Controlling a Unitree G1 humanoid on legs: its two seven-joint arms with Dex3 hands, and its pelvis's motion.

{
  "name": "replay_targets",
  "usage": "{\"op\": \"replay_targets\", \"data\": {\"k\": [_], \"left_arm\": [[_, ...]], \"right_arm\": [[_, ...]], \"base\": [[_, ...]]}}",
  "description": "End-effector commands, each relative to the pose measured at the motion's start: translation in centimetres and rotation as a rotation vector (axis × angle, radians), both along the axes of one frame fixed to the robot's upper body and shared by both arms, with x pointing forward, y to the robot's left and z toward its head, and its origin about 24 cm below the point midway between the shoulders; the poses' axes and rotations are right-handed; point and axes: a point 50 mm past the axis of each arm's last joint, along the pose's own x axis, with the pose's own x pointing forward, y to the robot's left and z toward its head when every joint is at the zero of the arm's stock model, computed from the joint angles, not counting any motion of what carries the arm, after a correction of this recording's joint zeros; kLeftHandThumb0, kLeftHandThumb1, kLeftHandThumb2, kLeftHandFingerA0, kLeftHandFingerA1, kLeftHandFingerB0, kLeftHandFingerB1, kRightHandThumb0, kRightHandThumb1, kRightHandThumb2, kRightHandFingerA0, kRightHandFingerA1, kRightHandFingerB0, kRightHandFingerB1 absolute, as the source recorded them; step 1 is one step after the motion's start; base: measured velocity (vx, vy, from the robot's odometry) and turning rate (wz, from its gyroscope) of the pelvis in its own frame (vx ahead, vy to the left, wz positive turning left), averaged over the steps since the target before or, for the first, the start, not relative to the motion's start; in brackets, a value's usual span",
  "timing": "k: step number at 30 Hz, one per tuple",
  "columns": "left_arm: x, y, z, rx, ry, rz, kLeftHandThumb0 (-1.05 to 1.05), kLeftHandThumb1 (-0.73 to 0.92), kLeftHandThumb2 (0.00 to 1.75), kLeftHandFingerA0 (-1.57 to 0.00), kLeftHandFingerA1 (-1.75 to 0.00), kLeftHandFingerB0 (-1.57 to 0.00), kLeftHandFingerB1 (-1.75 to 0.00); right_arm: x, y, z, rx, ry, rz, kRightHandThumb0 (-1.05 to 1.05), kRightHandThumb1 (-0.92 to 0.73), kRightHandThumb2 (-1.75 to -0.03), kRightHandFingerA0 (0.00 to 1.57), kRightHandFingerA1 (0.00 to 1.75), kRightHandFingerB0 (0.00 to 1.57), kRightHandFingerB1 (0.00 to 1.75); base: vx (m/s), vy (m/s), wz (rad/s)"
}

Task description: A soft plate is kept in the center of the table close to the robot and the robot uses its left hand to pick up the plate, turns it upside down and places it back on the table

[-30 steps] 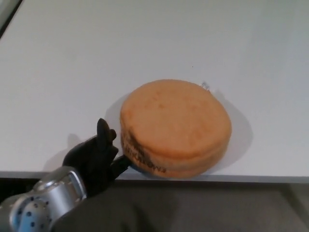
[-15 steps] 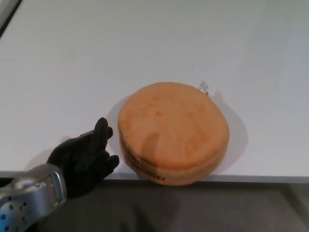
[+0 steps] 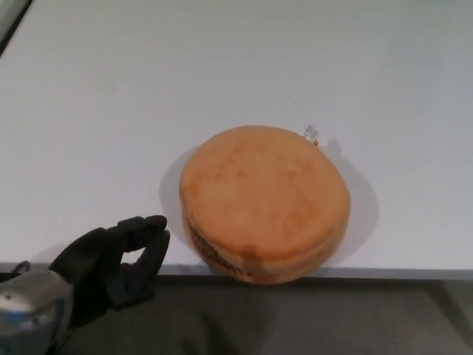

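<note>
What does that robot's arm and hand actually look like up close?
Only the left one shows. The robot hand is matte black with thick, rounded fingers, rather like a padded glove. Behind it, the forearm is shiny silver metal with a smooth curved shell. A bit of dark cable and a blue patch are visible.

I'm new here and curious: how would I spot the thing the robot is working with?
Look at the white table, along its near edge. There lies a round, thick, orange soft plate, with dark lettering on its side and a small tag at its far rim. The black left hand is beside it, apart.
</note>
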Motion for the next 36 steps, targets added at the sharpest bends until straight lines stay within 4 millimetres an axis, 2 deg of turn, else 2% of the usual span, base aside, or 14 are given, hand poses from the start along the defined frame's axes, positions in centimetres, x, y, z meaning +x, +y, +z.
{"op": "replay_targets", "data": {"k": [1, 2, 4, 6, 10, 13, 14, 16, 17, 19, 20, 22, 27, 36], "left_arm": [[-1.1, 0.6, 0.9, 0.158, -0.160, -0.053, -1.05, 0.72, 1.18, 0.00, -0.14, 0.00, 0.00], [-2.5, 0.7, 0.5, 0.153, -0.242, -0.045, -1.00, 0.72, 1.19, -0.07, -0.17, -0.05, -0.04], [-4.4, 0.9, -0.4, 0.078, -0.338, -0.052, -0.96, 0.75, 1.19, 0.00, -0.10, 0.00, -0.06], [-4.6, 1.0, -0.5, 0.069, -0.349, -0.055, -0.96, 0.75, 1.19, 0.00, -0.10, 0.00, -0.06], [-7.1, 2.6, -3.6, -0.050, -0.407, -0.023, -0.95, 0.73, 1.17, 0.00, -0.10, 0.00, -0.10], [-7.5, 2.8, -4.0, -0.061, -0.419, -0.016, -0.95, 0.73, 1.17, 0.00, -0.10, 0.00, -0.10], [-9.4, 3.9, -5.5, -0.092, -0.447, 0.063, -0.95, 0.73, 1.16, -0.09, -0.16, -0.10, -0.15], [-10.3, 4.3, -6.0, -0.106, -0.452, 0.093, -0.94, 0.73, 1.15, -0.06, -0.22, -0.12, -0.16], [-10.8, 4.4, -6.3, -0.105, -0.448, 0.106, -0.93, 0.73, 1.14, -0.07, -0.24, -0.11, -0.18], [-11.0, 4.5, -6.4, -0.105, -0.449, 0.110, -0.93, 0.73, 1.14, -0.07, -0.24, -0.11, -0.18], [-12.6, 5.0, -7.2, -0.133, -0.409, 0.158, -0.83, 0.66, 1.11, -0.01, -0.39, -0.04, -0.29], [-14.3, 5.5, -8.0, -0.165, -0.377, 0.216, -0.84, 0.66, 1.11, 0.00, -0.41, -0.06, -0.33], [-15.5, 5.5, -9.1, -0.188, -0.325, 0.261, -0.86, 0.69, 1.11, -0.01, -0.33, -0.12, -0.25], [-14.9, 6.2, -10.8, -0.182, -0.292, 0.351, -0.95, 0.74, 1.13, -0.01, -0.39, -0.14, -0.28]], "right_arm": [[0.1, -0.3, 0.2, -0.008, 0.003, 0.003, -0.69, -0.84, -0.66, 0.53, 0.39, 0.26, 0.29], [0.1, -0.4, 0.3, -0.014, 0.000, 0.002, -0.70, -0.70, -1.02, 0.45, 0.54, 0.17, 0.44], [0.1, -0.5, 0.3, -0.019, 0.002, 0.006, -0.74, -0.73, -1.02, 0.45, 0.53, 0.17, 0.43], [0.1, -0.5, 0.2, -0.020, 0.003, 0.007, -0.74, -0.73, -1.02, 0.45, 0.53, 0.17, 0.43], [0.0, -0.6, 0.3, -0.045, 0.009, 0.019, -0.69, -0.71, -1.03, 0.49, 0.55, 0.23, 0.46], [0.0, -0.6, 0.3, -0.049, 0.010, 0.019, -0.69, -0.71, -1.03, 0.49, 0.55, 0.23, 0.46], [0.0, -0.6, 0.2, -0.040, 0.010, 0.020, -0.67, -0.87, -0.67, 0.54, 0.40, 0.29, 0.30], [-0.2, -0.6, 0.1, -0.034, 0.015, 0.019, -0.66, -0.86, -0.67, 0.53, 0.39, 0.28, 0.30], [-0.2, -0.6, 0.0, -0.033, 0.020, 0.014, -0.67, -0.70, -1.02, 0.46, 0.54, 0.22, 0.46], [-0.2, -0.6, 0.0, -0.032, 0.022, 0.011, -0.67, -0.70, -1.02, 0.46, 0.54, 0.22, 0.46], [-0.4, -0.6, -0.2, -0.028, 0.032, 0.011, -0.67, -0.86, -0.67, 0.53, 0.39, 0.30, 0.30], [-0.5, -0.7, -0.5, -0.003, 0.041, -0.001, -0.67, -0.85, -0.66, 0.51, 0.39, 0.29, 0.30], [-1.2, -0.8, -0.3, -0.029, 0.033, -0.006, -0.71, -0.85, -0.67, 0.42, 0.35, 0.27, 0.30], [-1.3, -1.3, -0.4, -0.064, 0.014, -0.001, -0.75, -0.86, -0.67, 0.33, 0.32, 0.24, 0.29]], "base": [[0.00, 0.000, 0.00], [0.00, 0.000, 0.00], [0.00, 0.000, 0.00], [0.00, 0.000, 0.00], [0.00, 0.000, 0.00], [0.00, 0.000, 0.00], [0.00, 0.000, 0.00], [0.00, 0.000, 0.00], [0.00, 0.000, 0.00], [0.00, 0.000, 0.00], [0.00, 0.000, 0.00], [0.00, 0.000, 0.00], [0.00, 0.000, 0.00], [0.00, 0.000, 0.00]]}}
